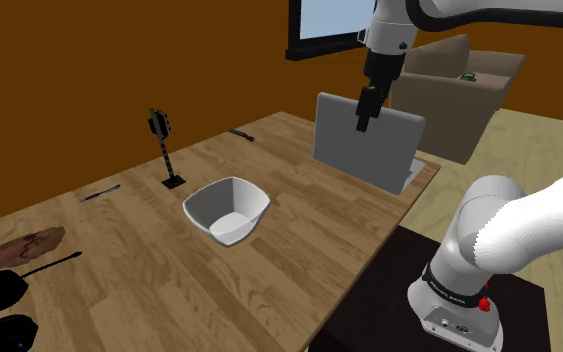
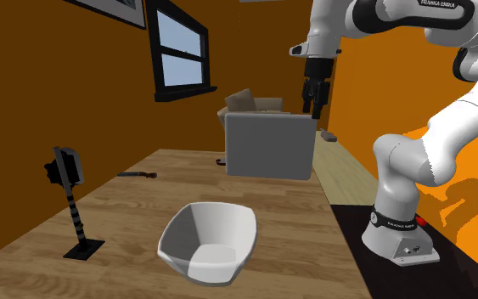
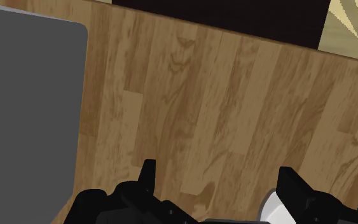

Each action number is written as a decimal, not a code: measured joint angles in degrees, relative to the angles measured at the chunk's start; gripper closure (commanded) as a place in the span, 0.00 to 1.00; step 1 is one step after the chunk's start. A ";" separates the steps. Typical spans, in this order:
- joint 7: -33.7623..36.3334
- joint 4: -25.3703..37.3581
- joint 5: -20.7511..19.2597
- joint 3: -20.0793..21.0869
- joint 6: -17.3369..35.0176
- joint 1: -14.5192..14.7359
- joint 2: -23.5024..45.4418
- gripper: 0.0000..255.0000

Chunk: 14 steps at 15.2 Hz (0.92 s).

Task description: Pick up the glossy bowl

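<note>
Black fingers (image 3: pixel 293 186) of the all-black gripper (image 3: pixel 219 177) stand apart with nothing between them. They are over bare planks of the light wooden tabletop (image 3: pixel 203 95), with a rounded corner of the grey laptop (image 3: pixel 25 114) just beside them. In the shoulder view the gripper (image 1: pixel 367 112) hangs high, level with the top edge of the laptop's (image 1: pixel 364 142) upright screen back, toward the far end of the tabletop (image 1: pixel 299 270). The glossy white bowl (image 1: pixel 227 211), squarish with rounded corners, sits upright near the tabletop's middle, well apart from the gripper and touched by nothing. In the second exterior view the bowl (image 2: pixel 209 242) lies closest to the camera, with the laptop (image 2: pixel 268 144) behind it and the gripper (image 2: pixel 315 102) above that. To the shoulder view's left of the bowl stands a black phone holder (image 1: pixel 166 150) on a thin striped post. Farther left lie a thin dark pen (image 1: pixel 99 192) and a flat brown scrap (image 1: pixel 27 246).
</note>
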 measured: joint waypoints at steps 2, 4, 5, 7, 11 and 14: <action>0.53 0.01 0.32 0.52 0.37 0.19 0.50 0.00; 2.15 0.31 1.27 2.10 1.77 0.78 2.66 0.00; 3.24 0.32 1.88 3.14 3.04 1.16 4.23 0.00; 5.13 0.77 2.83 4.95 4.88 1.79 7.02 0.00; 8.64 1.86 4.20 8.29 8.70 2.85 12.89 0.00; 11.53 4.25 4.93 10.95 10.41 3.62 17.72 0.00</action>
